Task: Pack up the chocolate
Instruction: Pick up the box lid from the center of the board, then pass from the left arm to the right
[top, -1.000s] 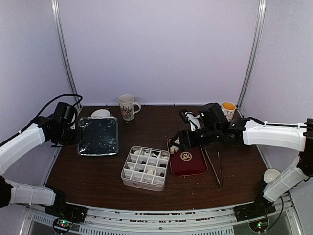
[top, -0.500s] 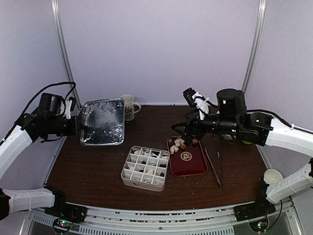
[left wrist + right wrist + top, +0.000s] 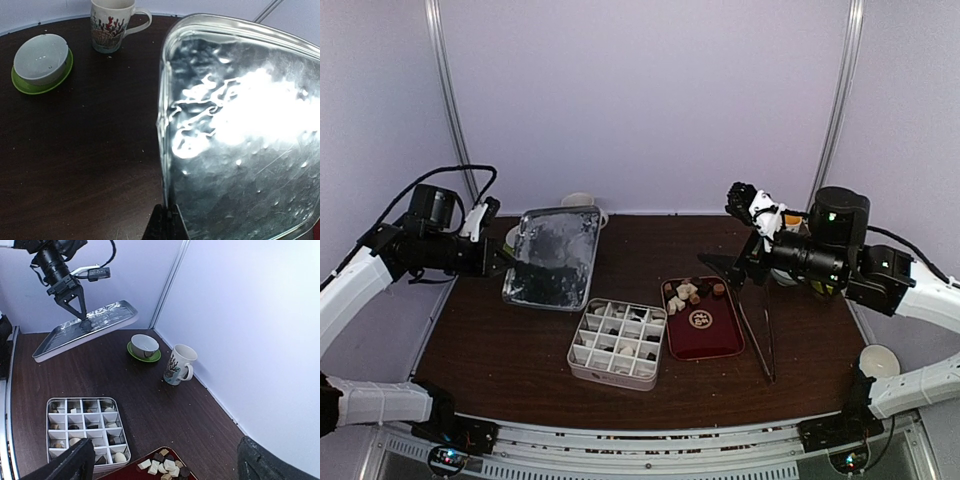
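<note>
Clamping the silver lid [image 3: 555, 250], the left hand [image 3: 510, 263] has swung it rightward; right hand [image 3: 718, 265] has backed away, spread wide

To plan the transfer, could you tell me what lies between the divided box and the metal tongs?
The dark-red tray, chocolates at its far end; top view.

chocolate [image 3: 688, 292] on tray [image 3: 715, 346], box [image 3: 610, 377] left of it

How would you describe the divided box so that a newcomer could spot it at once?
On the dark brown table, look near the front middle, just left of the dark-red tray. There sits a pale square box. Unlike the flat tray beside it, it is split by white walls into a grid of small cells, several holding chocolate.
</note>
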Controlling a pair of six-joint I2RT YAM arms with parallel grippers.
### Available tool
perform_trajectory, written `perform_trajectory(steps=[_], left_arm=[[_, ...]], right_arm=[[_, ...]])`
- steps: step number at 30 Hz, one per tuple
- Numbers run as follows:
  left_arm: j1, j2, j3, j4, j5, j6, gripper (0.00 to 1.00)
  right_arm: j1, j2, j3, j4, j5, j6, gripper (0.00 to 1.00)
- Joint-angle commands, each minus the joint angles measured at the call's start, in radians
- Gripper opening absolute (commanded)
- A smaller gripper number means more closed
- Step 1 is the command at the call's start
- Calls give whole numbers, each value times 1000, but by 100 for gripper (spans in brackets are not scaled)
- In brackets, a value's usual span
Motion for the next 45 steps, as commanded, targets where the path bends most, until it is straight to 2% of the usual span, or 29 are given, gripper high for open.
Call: perform_trajectory(steps=[1,12,24,45], left_arm=[[-28,26,43,46,55,7,0],[-188,163,139,-18,17,-12,0],[-243,228,160,-19,37,-35,0],[-259,254,174,-55,54,-52,0]], right_arm=[[31,-24,42,-53,-50,-117,100],[141,-36,15,-106,104,-409,100],[175,-54,-32,-85,165,-455,100],[191,-61,-64,-49,185,-514,100]])
